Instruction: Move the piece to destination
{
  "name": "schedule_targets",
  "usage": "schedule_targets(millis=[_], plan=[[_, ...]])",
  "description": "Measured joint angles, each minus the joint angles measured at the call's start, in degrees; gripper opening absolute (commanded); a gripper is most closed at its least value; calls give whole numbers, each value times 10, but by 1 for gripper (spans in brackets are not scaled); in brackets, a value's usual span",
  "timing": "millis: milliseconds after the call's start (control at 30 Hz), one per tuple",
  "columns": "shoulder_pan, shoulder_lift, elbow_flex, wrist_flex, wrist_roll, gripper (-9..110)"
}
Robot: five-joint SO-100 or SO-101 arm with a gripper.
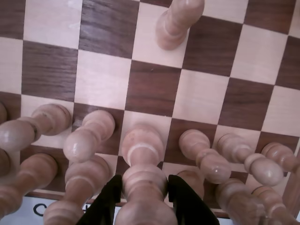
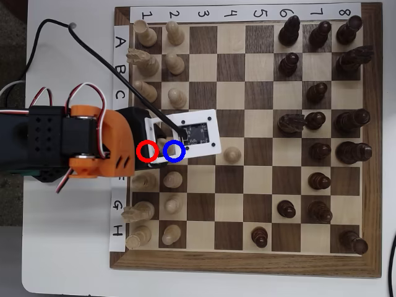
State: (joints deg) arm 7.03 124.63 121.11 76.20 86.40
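Between the dark fingers of the claw (image 1: 144, 199): the piece (image 1: 143, 187), upright, flanked closely, contact unclear; destination (image 2: 174, 151) just beyond, boardward.

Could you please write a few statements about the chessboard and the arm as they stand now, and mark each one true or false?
1. In the wrist view, the black fingers stand on either side of the piece. True.
2. In the overhead view, the blue ring lies left of the red ring. False: the blue ring lies to the right of the red one.
3. One pale pawn stands alone in column 4 of the board. True.
4. The dark pieces are gathered on the left side of the overhead view. False: they stand on the right side, and the pale pieces are on the left.
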Motion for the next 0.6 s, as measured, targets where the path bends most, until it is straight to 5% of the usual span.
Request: schedule_targets(millis=[600], plan=[[11, -17, 20, -29, -4, 3]])
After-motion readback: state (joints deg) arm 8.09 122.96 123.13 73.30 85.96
